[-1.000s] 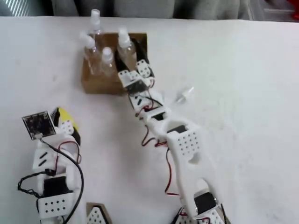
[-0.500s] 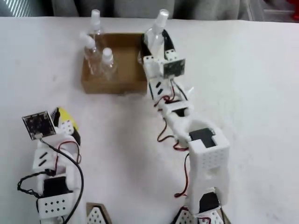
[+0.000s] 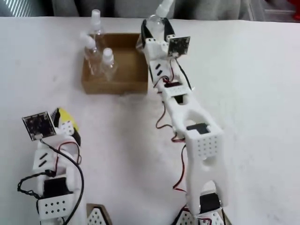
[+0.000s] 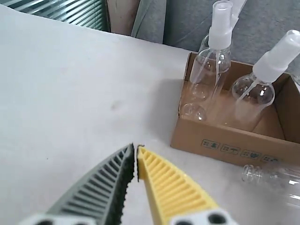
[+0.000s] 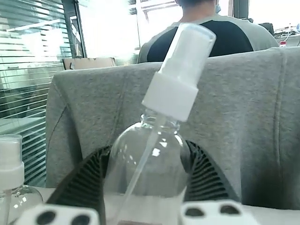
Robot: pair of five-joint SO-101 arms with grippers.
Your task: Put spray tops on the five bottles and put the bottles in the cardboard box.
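The right gripper (image 3: 157,29) is clamping a capped bottle (image 5: 145,173) round its belly and holding it tilted, just outside the far right corner of the box (image 3: 123,85). The left gripper (image 4: 136,152) is sitting closed and empty at near left. Being clear, thin plastic, the bottle is probably light, slick and squashy. Gripping the round body rather than the spray top (image 5: 180,70) seems safest.
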